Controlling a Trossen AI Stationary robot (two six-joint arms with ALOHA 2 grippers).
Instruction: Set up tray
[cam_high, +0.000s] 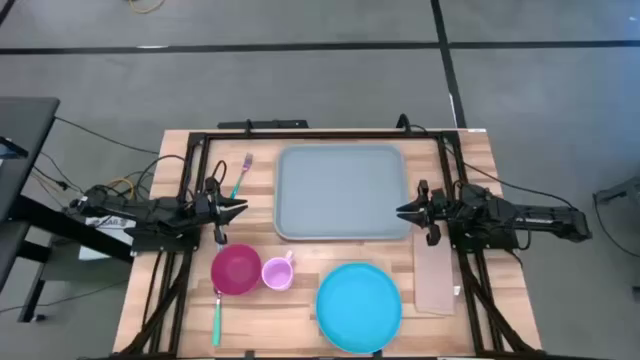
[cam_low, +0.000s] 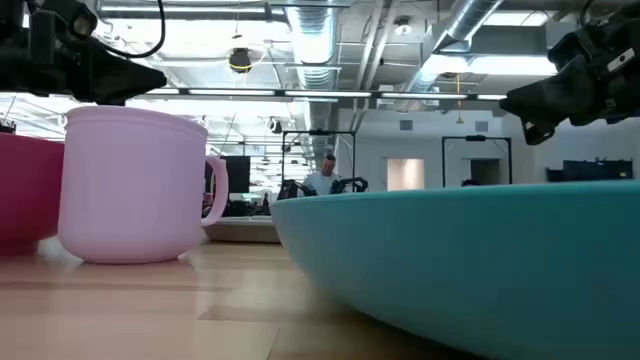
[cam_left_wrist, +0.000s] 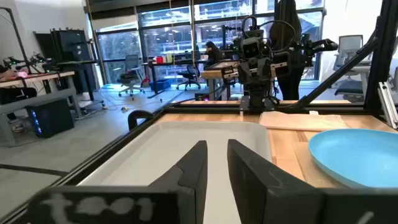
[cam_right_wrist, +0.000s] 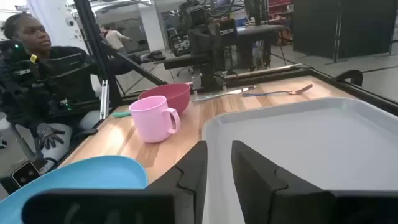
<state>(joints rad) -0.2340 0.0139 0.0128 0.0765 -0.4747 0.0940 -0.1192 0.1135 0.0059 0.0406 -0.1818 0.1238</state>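
One tray (cam_high: 343, 193) is being shown lying flat on the far middle of the wooden surface (cam_high: 300, 305), its long axis running left to right and its short sides facing the two arms. It is being flanked by the left gripper (cam_high: 236, 209) just off its left edge and the right gripper (cam_high: 404, 211) just off its right edge; both are being held slightly parted, with a narrow gap between the fingers and nothing between them, and the fingers of each are pointing inward toward the tray.

Nearer than the tray, the following are being seen: one round blue plate (cam_high: 359, 307) near the middle, one pale pink mug (cam_high: 277, 272) to its left, and one magenta bowl (cam_high: 236, 270) touching or just beside that mug. One tan napkin (cam_high: 435, 277) is lying to the right of the plate. One fork (cam_high: 241, 174) is lying left of the tray's far corner, and one green-handled utensil (cam_high: 217, 318) is lying near the bowl. One seated person (cam_right_wrist: 37, 81) is being seen beyond the surface in the right wrist view.
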